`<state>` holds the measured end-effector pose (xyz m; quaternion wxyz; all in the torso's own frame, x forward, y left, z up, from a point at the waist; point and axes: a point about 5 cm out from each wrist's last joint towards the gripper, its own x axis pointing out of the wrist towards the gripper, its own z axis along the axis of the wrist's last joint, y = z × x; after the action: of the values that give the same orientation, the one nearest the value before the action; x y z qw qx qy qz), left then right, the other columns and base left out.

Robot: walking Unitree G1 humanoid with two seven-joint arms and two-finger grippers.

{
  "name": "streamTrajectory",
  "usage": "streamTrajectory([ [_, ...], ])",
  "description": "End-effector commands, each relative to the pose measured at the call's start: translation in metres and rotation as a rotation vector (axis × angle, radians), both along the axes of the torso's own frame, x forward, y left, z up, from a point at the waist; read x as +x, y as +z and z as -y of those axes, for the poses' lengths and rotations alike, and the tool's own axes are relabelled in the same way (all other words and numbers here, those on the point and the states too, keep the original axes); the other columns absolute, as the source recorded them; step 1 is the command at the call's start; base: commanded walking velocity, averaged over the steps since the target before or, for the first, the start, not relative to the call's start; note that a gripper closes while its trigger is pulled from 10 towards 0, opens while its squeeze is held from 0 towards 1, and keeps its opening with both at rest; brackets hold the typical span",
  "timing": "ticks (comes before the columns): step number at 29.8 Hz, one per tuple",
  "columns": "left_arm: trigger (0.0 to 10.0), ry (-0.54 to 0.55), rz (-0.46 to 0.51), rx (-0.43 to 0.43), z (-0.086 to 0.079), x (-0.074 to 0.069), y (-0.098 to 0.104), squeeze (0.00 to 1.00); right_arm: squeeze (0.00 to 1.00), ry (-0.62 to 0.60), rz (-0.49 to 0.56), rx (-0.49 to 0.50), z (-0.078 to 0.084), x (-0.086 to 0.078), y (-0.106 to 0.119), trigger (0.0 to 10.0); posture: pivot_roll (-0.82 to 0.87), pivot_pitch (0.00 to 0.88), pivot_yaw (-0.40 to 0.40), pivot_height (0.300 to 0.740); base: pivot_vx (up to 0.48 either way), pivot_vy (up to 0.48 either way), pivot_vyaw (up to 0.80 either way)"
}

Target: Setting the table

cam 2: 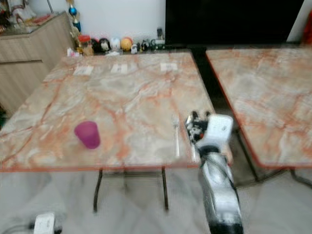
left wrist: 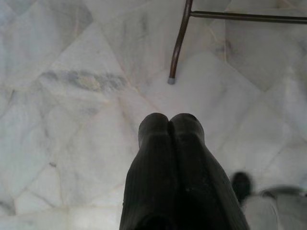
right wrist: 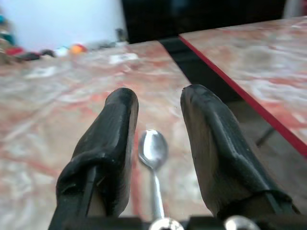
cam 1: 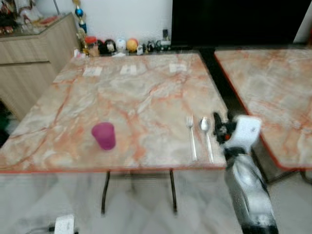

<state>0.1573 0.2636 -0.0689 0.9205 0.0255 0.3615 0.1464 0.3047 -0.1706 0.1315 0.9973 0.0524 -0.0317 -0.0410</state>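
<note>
On the table [cam 1: 146, 92], the right gripper [right wrist: 158, 115] hovers wide open over the spoon [cam 1: 206, 134], beside the fork [cam 1: 191, 136]. The left gripper [left wrist: 169, 125] hangs closed above the floor [left wrist: 72, 96].

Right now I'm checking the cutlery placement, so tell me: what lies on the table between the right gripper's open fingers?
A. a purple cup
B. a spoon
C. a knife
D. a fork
B: in the right wrist view a spoon lies bowl-forward on the marble table between the spread fingers of the right gripper; the fork lies beside it, and the purple cup stands apart.
</note>
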Motion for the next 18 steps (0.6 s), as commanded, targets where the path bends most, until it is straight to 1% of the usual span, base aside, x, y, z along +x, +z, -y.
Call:
streamTrajectory([
  [1, 10.0, 0.014, -0.009, 0.002, -0.0038, -0.0046, -0.0009, 0.0, 0.0, 0.011, 0.023, 0.003, -0.004, 0.0033, 0.007, 10.0, -0.01, 0.0, 0.015, 0.74, 0.0, 0.0, 0.0],
  [12, 10.0, 0.018, -0.028, -0.001, -0.0048, -0.0075, -0.0024, 0.0, 0.0, 0.001, 0.013, -0.006, -0.0012, 0.0071, 0.0061, 10.0, 0.0, 0.003, 0.015, 0.74, 0.0, 0.0, 0.0],
  [18, 10.0, 0.02, -0.033, -0.004, -0.0059, -0.0079, -0.0026, 0.0, 0.0, -0.006, 0.003, -0.007, 0.0011, 0.0063, 0.0045, 10.0, -0.01, 0.017, 0.019, 0.74, 0.276, 0.0, 0.0],
])
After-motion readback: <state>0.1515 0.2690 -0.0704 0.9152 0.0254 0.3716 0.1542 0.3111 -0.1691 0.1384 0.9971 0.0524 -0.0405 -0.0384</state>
